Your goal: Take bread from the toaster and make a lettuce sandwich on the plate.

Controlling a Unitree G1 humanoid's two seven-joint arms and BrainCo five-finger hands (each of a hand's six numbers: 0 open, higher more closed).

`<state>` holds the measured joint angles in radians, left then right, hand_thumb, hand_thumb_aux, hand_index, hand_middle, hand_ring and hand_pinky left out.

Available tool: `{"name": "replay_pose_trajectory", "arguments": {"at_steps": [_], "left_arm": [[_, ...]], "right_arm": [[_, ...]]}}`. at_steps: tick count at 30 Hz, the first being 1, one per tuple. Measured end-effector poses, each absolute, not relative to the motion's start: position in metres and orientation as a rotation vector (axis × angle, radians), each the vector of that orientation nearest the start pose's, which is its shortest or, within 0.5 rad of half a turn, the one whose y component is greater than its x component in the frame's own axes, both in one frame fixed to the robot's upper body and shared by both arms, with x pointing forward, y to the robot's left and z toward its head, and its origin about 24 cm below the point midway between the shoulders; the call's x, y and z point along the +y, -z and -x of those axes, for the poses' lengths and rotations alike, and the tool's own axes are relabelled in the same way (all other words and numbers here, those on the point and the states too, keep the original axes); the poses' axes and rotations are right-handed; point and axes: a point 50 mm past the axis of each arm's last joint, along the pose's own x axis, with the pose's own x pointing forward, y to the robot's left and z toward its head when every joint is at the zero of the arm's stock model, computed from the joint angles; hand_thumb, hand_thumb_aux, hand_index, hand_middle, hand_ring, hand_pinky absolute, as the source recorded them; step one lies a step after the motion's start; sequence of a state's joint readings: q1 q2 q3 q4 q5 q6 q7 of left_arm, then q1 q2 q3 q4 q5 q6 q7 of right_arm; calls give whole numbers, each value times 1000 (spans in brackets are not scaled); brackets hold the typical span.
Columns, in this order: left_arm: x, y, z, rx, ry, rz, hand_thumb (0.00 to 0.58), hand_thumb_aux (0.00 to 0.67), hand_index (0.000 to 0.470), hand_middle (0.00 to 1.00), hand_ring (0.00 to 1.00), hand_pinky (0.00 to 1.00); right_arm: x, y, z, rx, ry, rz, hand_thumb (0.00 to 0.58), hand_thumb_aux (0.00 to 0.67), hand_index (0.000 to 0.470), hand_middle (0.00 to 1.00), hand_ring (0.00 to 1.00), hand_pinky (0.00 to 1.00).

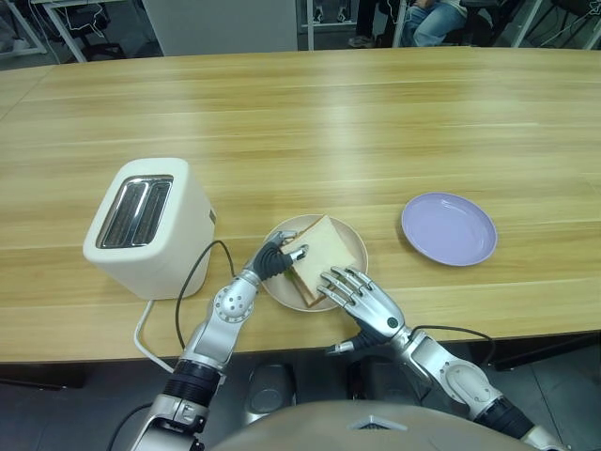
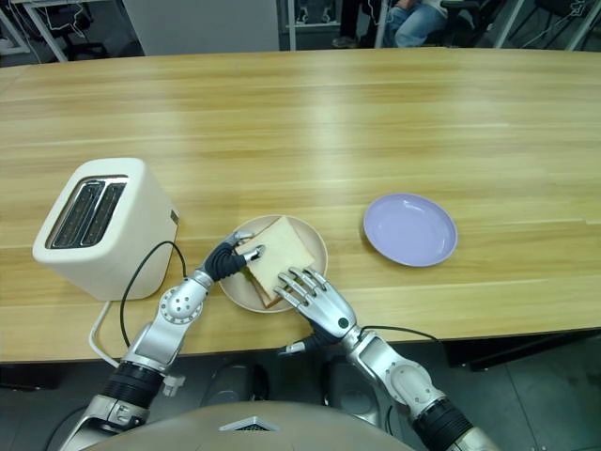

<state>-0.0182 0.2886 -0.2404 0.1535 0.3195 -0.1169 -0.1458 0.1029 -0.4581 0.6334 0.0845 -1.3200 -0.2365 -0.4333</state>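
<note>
Wood table, long, light planks; room floor and furniture legs beyond far edge.

Items:
- Toaster: cream, two top slots, on table's left part. Slot contents can't be made out. White cord runs from its near side toward near edge.
- Plate: beige, round, near front edge, just right of toaster.
- Bread: one slice tilted up at its left edge on plate, covering most of its middle. What's under it is hidden.
- Purple plate: right of beige plate, apart from it.

Hands:
- Left hand: at slice's left edge, fingers curled in, tips closed on bread.
- Right hand: over plate's near rim, fingers spread and nearly straight, tips resting on slice's near corner, gripping nothing.

View diffs: left eye view has more tabletop left of toaster; right eye view has more tabletop right of purple plate, and toaster sits close to frame's left edge.
</note>
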Motion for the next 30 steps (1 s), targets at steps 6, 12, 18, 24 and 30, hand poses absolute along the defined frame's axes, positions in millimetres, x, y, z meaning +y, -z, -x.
{"name": "replay_pose_trajectory", "arguments": {"at_steps": [6,12,18,24,30], "left_arm": [[149,-4,-246,97,414,-699,580,670,460,1000,1000,1000],[144,0,-246,96,434,-761,580,670,460,1000,1000,1000],[149,4,-248,114,414,-858,564,557,382,878,878,878],[164,-21,-252,-21,265,-1102,0,0,0,0,0,0],[189,-122,-258,-465,-141,-1145,0,0,0,0,0,0]], "right_arm": [[-92,6,-174,-622,-656,1490,0,0,0,0,0,0],[-86,-2,-187,-654,-659,1506,0,0,0,0,0,0],[-78,9,-202,-583,-745,1512,0,0,0,0,0,0],[-76,6,-214,-470,-875,1515,0,0,0,0,0,0],[-81,8,-216,-399,-921,1530,0,0,0,0,0,0]]}}
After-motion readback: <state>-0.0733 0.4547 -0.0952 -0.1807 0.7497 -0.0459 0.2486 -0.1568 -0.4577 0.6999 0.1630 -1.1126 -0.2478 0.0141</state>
